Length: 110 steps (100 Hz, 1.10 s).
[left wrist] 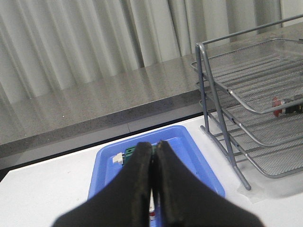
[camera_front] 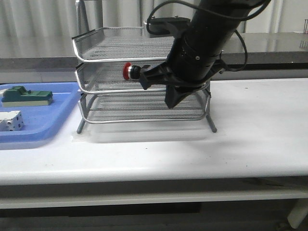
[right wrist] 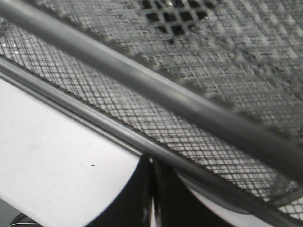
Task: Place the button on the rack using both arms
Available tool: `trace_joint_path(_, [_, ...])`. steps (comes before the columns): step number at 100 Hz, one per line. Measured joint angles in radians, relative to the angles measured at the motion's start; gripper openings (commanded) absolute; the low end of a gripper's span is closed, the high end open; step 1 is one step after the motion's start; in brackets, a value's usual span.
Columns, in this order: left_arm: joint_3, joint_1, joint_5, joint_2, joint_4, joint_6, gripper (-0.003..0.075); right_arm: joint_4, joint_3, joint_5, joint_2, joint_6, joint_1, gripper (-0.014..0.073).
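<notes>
The silver wire-mesh rack [camera_front: 108, 45] stands mid-table. The button [camera_front: 129, 71] lies on its side in the middle tier, red cap to the left; it also shows in the left wrist view [left wrist: 283, 105]. My right arm reaches down in front of the rack. My right gripper [camera_front: 172, 102] is shut and empty, with its tips against the front rim of a mesh tray [right wrist: 189, 101] in the right wrist view [right wrist: 151, 161]. My left gripper [left wrist: 152, 144] is shut and empty, above the blue tray [left wrist: 201, 163], left of the rack [left wrist: 246, 78]. It is out of the front view.
The flat blue plastic tray [camera_front: 53, 126] lies left of the rack and holds a green block [camera_front: 26, 96] and a white dotted block [camera_front: 10, 121]. A grey counter and curtains run behind the table. White tabletop extends in front and to the right of the rack.
</notes>
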State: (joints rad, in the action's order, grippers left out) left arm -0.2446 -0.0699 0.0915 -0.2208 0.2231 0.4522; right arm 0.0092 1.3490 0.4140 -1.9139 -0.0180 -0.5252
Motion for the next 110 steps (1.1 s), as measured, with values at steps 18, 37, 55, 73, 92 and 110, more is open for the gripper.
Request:
trace_joint_path(18, [0.0,0.0,0.0,0.0,0.0,0.0,-0.002,0.0,0.002,0.047,0.004,0.0,0.0,-0.0064])
trace_joint_path(37, [0.0,0.0,0.0,0.0,0.0,0.0,-0.002,0.018,0.0,0.125,0.059,0.0,0.0,-0.0064])
trace_joint_path(55, [0.0,0.0,0.0,0.0,0.0,0.0,-0.002,0.02,-0.036,0.134,0.152,0.0,0.002,-0.0064])
trace_joint_path(73, [0.0,0.0,0.0,0.0,0.0,0.0,-0.002,0.02,-0.121,0.14,0.265,0.0,0.034,-0.0064])
trace_joint_path(92, [0.0,0.0,0.0,0.0,0.0,0.0,-0.002,0.017,-0.244,0.125,0.411,-0.002,0.094,-0.0057])
trace_joint_path(110, [0.0,0.0,0.0,0.0,0.0,0.0,-0.002,0.017,-0.388,0.072,0.59,-0.002,0.165,-0.0057])
